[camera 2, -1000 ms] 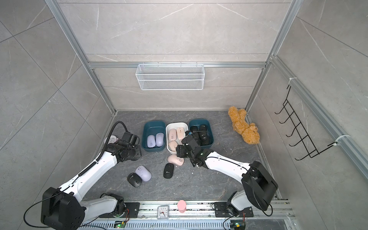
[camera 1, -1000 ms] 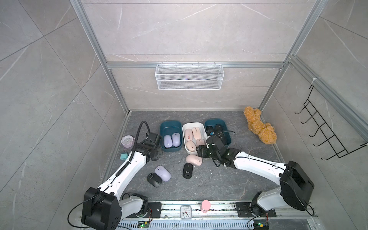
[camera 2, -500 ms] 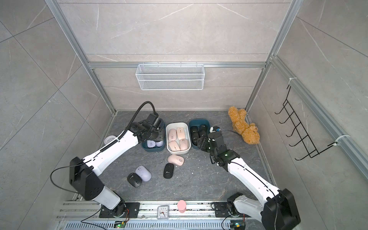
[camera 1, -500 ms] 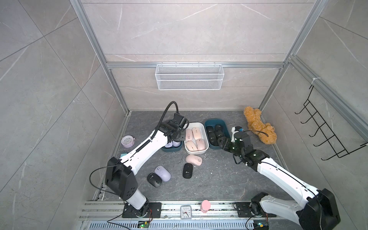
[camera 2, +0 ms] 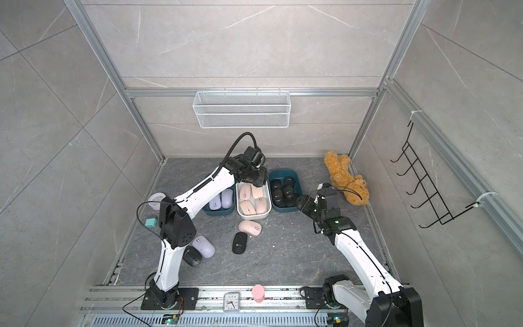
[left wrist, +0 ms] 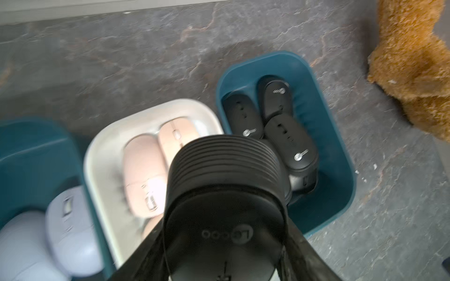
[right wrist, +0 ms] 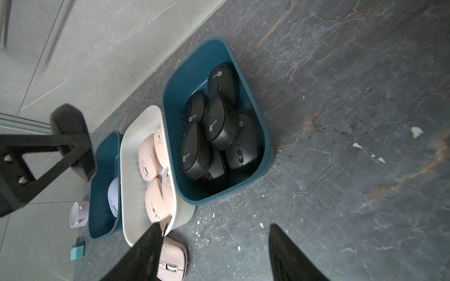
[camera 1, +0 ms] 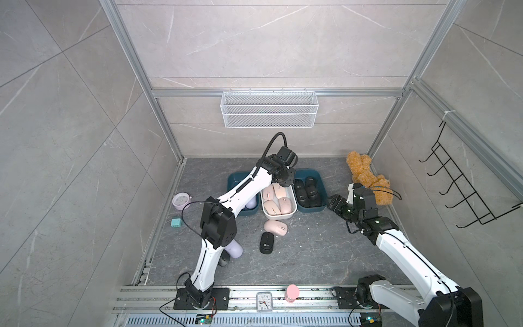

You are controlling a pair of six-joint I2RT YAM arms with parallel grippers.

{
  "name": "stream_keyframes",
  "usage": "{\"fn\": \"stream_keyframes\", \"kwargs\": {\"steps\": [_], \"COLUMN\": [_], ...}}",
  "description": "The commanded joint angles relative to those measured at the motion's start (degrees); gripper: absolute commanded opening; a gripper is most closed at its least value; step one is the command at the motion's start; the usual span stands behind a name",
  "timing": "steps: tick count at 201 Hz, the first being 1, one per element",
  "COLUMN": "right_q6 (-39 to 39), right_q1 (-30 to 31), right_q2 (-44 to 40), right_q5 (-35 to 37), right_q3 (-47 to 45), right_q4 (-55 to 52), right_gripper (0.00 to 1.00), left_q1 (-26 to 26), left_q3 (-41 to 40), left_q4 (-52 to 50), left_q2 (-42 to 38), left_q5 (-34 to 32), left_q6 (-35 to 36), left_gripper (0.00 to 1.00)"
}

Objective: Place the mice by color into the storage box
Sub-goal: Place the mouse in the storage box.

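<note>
My left gripper (left wrist: 225, 255) is shut on a black mouse (left wrist: 224, 194) and hangs over the far end of the white box (camera 1: 278, 216) of pink mice, beside the right teal box (camera 1: 311, 209) of black mice. The left teal box (camera 2: 209, 211) holds lavender mice. On the floor lie a pink mouse (camera 1: 275, 228), a black mouse (camera 1: 266, 243), a lavender mouse (camera 2: 203, 246) and another black mouse (camera 2: 192, 256). My right gripper (right wrist: 214, 243) is open and empty, over the floor just right of the black-mice box (right wrist: 263, 126).
A brown teddy bear (camera 1: 368, 178) lies at the back right, close to my right wrist. A lavender alarm clock (camera 1: 180, 201) and a teal block (camera 1: 176, 222) sit at the left edge. A wire basket (camera 1: 268, 109) hangs on the back wall.
My left arm has swung from the left side across the boxes to the white box with the black mouse. My right arm has drawn back from the middle to the right, its jaws slightly wider.
</note>
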Motion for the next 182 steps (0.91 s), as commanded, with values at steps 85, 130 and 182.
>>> {"fn": "stream_keyframes", "kwargs": {"steps": [85,130,182], "right_q6": [-0.73,-1.45,-1.26], "right_q1": [-1.26,-1.92,-2.37], "right_q2": [0.97,1.23,1.67], "right_q5": [-4.44,-5.52,-6.47], "right_q3": [-2.3,-2.3,-3.17], "right_q4": [2.07,1.66,2.42], "right_gripper": [0.7,0.7,0.7], "left_q1": [-2.07,-2.55,-2.51], "left_q3": [22.85,26.59,26.9], "left_q4": [3.65,7.25,8.0], "left_q2": [19.61,24.91,26.54], "left_q5": [3.47,5.29,4.39], "left_q6": [-4.75,-8.02,-9.16], "left_gripper": [0.42,0.4,0.39]}}
